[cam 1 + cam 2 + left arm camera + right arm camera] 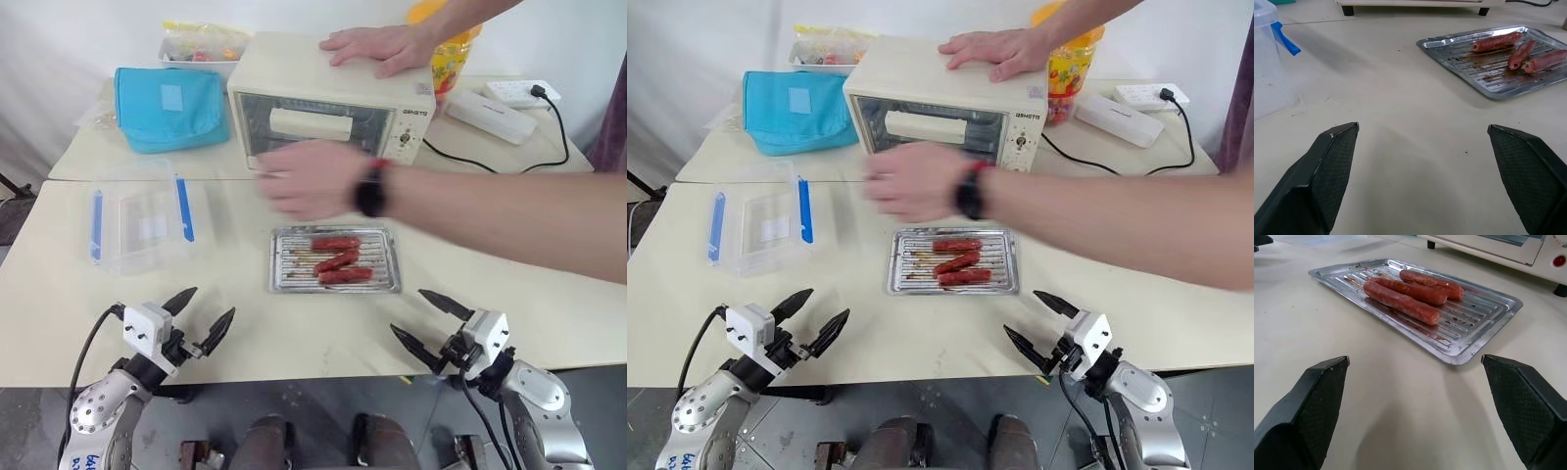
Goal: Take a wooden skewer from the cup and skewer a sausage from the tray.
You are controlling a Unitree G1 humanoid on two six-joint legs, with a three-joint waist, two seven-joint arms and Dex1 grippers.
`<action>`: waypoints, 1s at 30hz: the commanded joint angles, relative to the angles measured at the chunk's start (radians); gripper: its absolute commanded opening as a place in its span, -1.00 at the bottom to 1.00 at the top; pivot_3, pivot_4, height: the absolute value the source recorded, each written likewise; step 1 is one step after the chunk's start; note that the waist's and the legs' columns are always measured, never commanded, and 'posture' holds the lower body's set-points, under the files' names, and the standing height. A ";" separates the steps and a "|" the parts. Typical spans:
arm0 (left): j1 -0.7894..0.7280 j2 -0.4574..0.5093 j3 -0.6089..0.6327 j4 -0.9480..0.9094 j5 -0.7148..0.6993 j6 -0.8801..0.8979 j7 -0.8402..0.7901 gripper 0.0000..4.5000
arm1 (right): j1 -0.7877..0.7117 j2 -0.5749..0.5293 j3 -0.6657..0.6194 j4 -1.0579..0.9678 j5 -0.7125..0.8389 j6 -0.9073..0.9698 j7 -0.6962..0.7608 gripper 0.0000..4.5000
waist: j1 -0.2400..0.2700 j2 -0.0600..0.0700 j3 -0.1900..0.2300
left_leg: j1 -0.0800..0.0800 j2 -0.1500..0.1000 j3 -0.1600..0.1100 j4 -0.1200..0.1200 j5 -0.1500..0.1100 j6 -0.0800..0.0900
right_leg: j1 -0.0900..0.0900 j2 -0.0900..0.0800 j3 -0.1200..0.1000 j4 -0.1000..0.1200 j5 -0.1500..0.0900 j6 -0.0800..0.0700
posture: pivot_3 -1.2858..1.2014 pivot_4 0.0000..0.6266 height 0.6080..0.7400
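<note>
Two pincers sit low at the near edge of the desk (59, 294), both spread wide and holding nothing: the left pincer (201, 319) on the robot's left, the right pincer (428, 320) on its right, each aimed across bare surface toward the middle. Between them and a little farther out lies the tray (391, 284), with three sausages (338, 261) lying side by side on its ridged bottom. Just beyond the tray, a person's hand (306, 180) with a dark wristband reaches across the desk; another hand (377, 47) rests on top of the toaster oven (284, 69). A clear box with blue clips (137, 217) stands to the left of the tray. No steel cup or skewer can be made out, so the first step looks unstarted. The next move calls for finding the cup, then closing one pincer on a skewer, and waiting until the person's arm clears the tray.
</note>
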 commanded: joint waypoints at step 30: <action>-0.019 0.008 -0.002 -0.005 0.008 -0.012 0.006 0.99 | -0.006 0.001 -0.001 -0.040 0.000 0.007 -0.014 1.00 | 0.000 0.000 0.000 | 0.000 0.000 0.000 0.000 0.000 0.000 | 0.000 0.000 0.000 0.000 0.000 0.000 | 0.03 -0.52 1.00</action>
